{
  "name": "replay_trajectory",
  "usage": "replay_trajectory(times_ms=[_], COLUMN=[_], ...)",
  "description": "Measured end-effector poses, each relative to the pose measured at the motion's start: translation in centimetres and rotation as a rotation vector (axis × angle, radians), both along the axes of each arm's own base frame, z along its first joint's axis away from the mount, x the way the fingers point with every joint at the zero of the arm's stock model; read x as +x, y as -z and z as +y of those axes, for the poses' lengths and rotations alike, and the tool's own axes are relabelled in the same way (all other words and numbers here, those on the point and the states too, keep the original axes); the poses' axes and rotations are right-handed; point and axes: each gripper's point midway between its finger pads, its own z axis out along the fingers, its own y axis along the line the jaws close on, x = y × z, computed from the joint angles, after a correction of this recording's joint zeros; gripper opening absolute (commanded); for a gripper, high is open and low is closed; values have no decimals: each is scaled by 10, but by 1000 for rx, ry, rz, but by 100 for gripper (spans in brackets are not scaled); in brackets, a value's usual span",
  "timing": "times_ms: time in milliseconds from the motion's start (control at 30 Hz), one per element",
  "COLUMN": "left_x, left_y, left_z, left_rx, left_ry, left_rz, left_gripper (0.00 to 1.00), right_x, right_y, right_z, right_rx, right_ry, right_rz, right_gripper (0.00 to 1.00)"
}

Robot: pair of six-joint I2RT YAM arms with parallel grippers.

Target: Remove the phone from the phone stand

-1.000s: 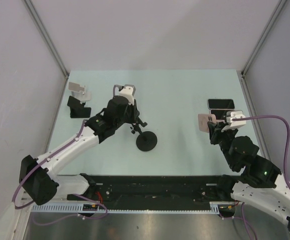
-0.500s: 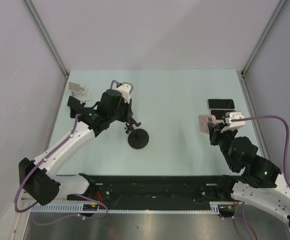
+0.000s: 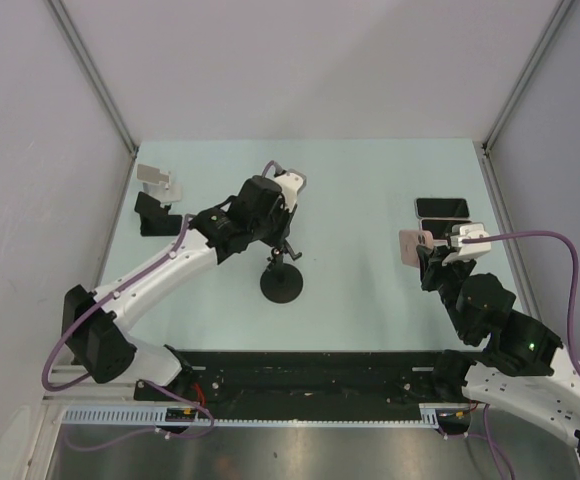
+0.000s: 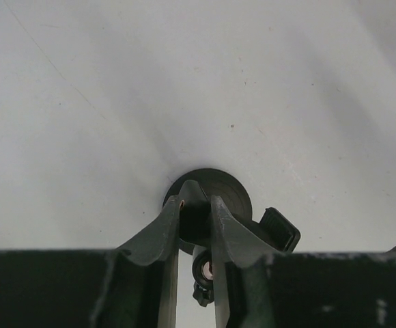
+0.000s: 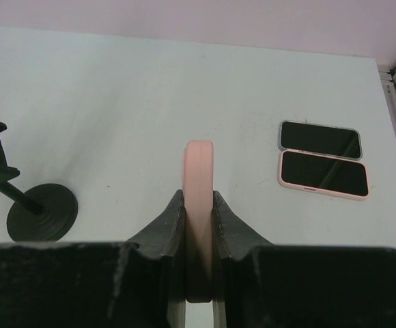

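No text, brand, number or sign can be read in any view. The pale pink phone [image 5: 198, 178], seen edge-on, shows only its plain rim. The black round-footed phone stand [image 3: 283, 285] carries no legible marking. The dark-screened phone in a grey case [image 5: 319, 139] and the dark-screened phone in a pink case [image 5: 324, 180], lying flat side by side on the pale counter [image 3: 370, 190], show blank screens with nothing written on them.
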Motion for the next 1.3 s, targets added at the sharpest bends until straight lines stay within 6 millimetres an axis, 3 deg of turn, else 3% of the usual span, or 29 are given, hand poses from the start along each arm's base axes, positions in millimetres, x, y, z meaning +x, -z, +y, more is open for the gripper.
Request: replay_trajectory(times_ms=[133, 333, 400, 533, 700, 833, 1100, 1300], left_x=[3, 4, 4, -3, -20, -27, -43, -70], left_y=[1, 1, -1, -9, -35, -49, -41, -28], left_z=[2, 3, 3, -4, -23, -26, -23, -34], left_rx=[0, 2, 6, 12, -17, -52, -122, -177], left_ry=[-35, -66, -66, -42, 38, 17, -209, -351], left_rz=[1, -6, -13, -41, -96, -111, -87, -103], left_gripper=[39, 71, 76, 77, 78, 78, 85, 80], right_x=[-1, -1, -1, -2, -2, -2, -2, -2], right_y=[0, 1, 1, 1, 0, 0, 0, 1], right_z=[1, 1, 1, 1, -1, -1, 0, 0], right_rx=[-2, -4, -5, -5, -4, -5, -6, -6], right_ry=[-5, -7, -7, -6, 2, 3, 0, -1], right_rz=[1, 2, 2, 1, -1, -2, -1, -1], right_gripper=[0, 0, 0, 0, 0, 0, 0, 0])
